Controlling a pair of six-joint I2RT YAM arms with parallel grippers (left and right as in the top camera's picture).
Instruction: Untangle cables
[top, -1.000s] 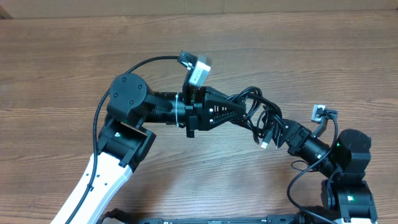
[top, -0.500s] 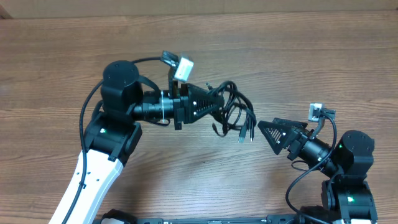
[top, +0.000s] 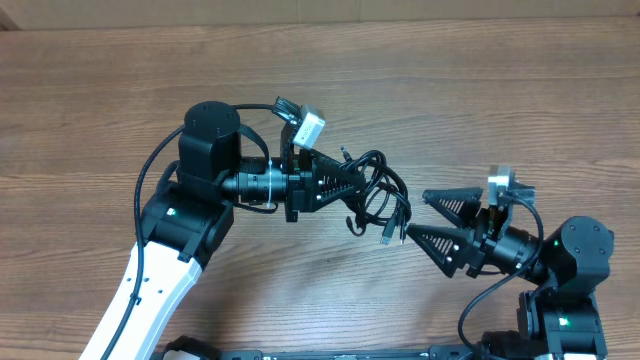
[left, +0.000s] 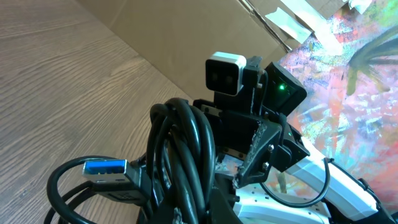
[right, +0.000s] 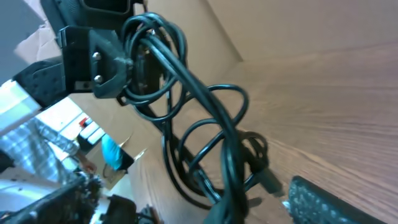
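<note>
The left hand (top: 345, 183) is clamped shut on the cables (top: 378, 195), holding the knotted bundle over the desk (top: 100, 100) near its centre. The right hand (top: 416, 214) stands wide and empty, just beside the bundle at its 4 o'clock. The cords are likely light, limp and springy, so loops slide freely. Take hold on a loose plug end (top: 387, 237) at 6 o'clock, not on the knot.

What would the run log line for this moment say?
left gripper: shut on cables | right gripper: open, facing the clump, holding nothing | cables: tangled, plug ends dangling
</note>
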